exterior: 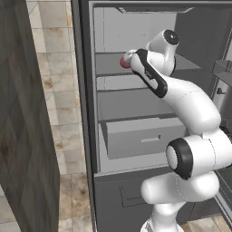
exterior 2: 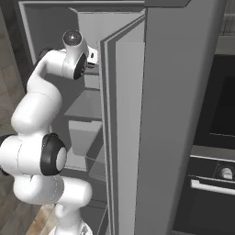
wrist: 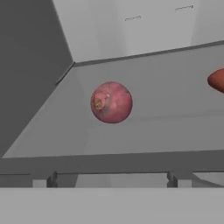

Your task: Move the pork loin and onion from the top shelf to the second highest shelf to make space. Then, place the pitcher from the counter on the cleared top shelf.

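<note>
We see the onion (wrist: 111, 102) mid top shelf (wrist: 175, 87), pork loin (wrist: 217, 80) toward its right edge; hand (wrist: 111, 178) released; no legible writing.

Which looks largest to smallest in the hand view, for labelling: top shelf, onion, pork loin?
1. top shelf
2. onion
3. pork loin, cut off by the frame edge, so its rank below the onion is unsure.

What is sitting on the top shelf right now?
On the top shelf sit the onion and, at the hand view's right edge, the pork loin, mostly cut off. The arm covers part of the shelf in the left base view.
</note>
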Available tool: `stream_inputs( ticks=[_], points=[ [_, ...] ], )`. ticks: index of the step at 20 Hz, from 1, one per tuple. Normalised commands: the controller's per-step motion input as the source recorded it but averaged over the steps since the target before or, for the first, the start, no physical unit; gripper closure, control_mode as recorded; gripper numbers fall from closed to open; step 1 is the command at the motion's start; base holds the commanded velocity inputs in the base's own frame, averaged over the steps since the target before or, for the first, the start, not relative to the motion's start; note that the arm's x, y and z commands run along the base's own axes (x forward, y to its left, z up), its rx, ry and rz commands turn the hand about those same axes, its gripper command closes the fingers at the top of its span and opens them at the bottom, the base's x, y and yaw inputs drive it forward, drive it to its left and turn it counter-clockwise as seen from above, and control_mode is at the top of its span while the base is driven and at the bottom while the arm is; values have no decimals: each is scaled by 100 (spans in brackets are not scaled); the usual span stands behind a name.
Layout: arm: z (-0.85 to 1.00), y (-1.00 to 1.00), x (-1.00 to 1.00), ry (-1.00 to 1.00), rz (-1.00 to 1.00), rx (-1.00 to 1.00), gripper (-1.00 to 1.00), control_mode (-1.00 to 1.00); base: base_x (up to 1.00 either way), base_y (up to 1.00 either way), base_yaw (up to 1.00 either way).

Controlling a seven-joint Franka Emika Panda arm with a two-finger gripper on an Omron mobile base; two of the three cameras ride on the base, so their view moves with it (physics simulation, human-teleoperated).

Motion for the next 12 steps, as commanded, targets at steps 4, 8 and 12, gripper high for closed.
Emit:
stream_inputs(
  ticks=[4,8,12],
  points=[
    [-13,0,33,1,0,0,-100,-100,0,0,0],
    [-14,1,32,0,0,0,-100,-100,0,0,0],
    [-17,8,32,0,0,-2,-100,-100,0,0,0]
  ],
)
